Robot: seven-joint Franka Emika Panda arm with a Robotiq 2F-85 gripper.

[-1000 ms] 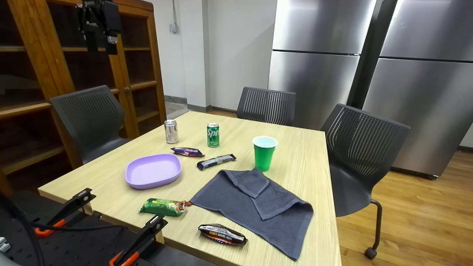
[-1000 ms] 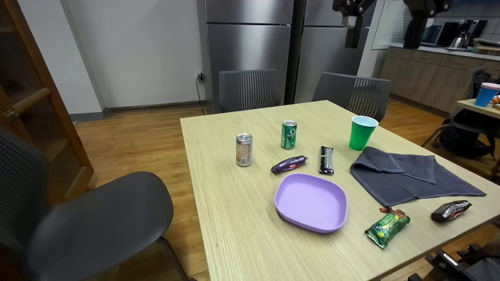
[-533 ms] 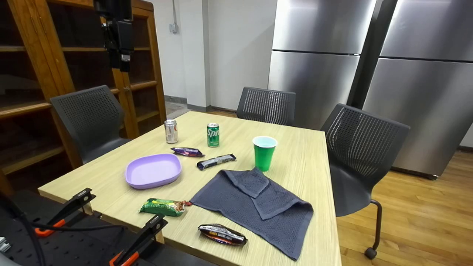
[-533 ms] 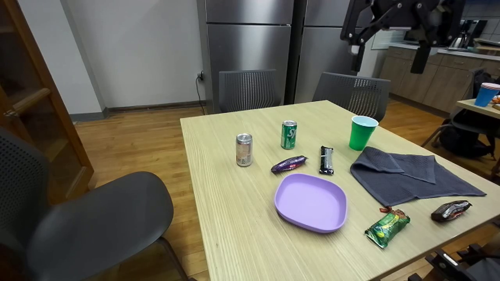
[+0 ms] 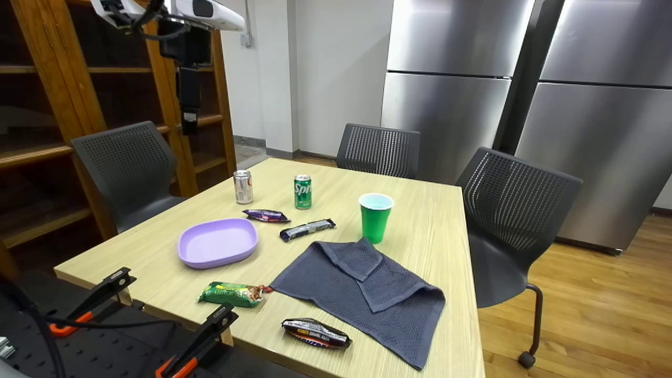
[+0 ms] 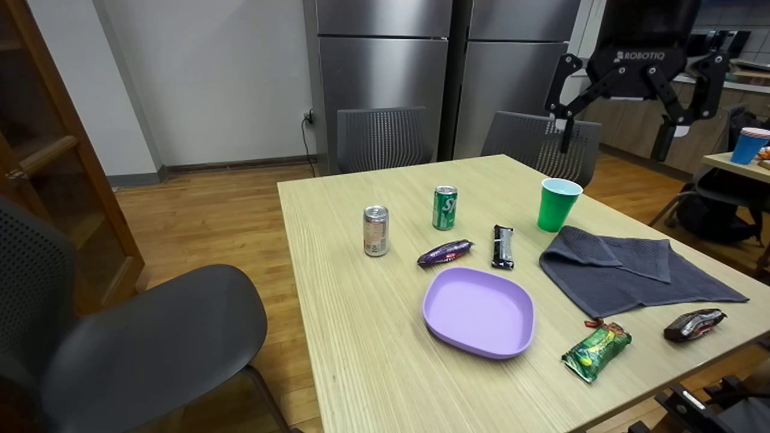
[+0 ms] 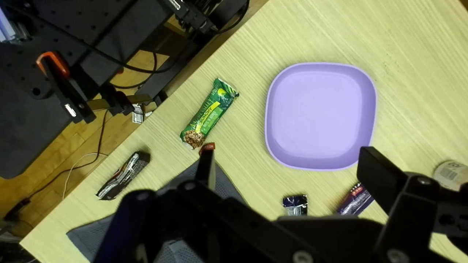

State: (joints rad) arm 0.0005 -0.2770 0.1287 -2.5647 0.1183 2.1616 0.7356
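In the wrist view, the tool (image 7: 287, 157) is hanging spread and empty; the purple plate (image 7: 318, 113) is lying upper right of centre. Clearance looking uncertain, a skewed descent could be clipping it.

White arm casing (image 5: 223, 14), dark rounded patch (image 5: 203, 8), black cable (image 5: 160, 38), black end effector (image 6: 612, 150), white ROBOTIQ lettering (image 6: 643, 56) at its twelve o'clock, pale screws (image 6: 652, 70)

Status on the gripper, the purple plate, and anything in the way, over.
Gripper open, nothing held, high over the table. Purple plate flat on the table, untouched. Nothing seen between the fingers; Nature Valley bar beside the plate.
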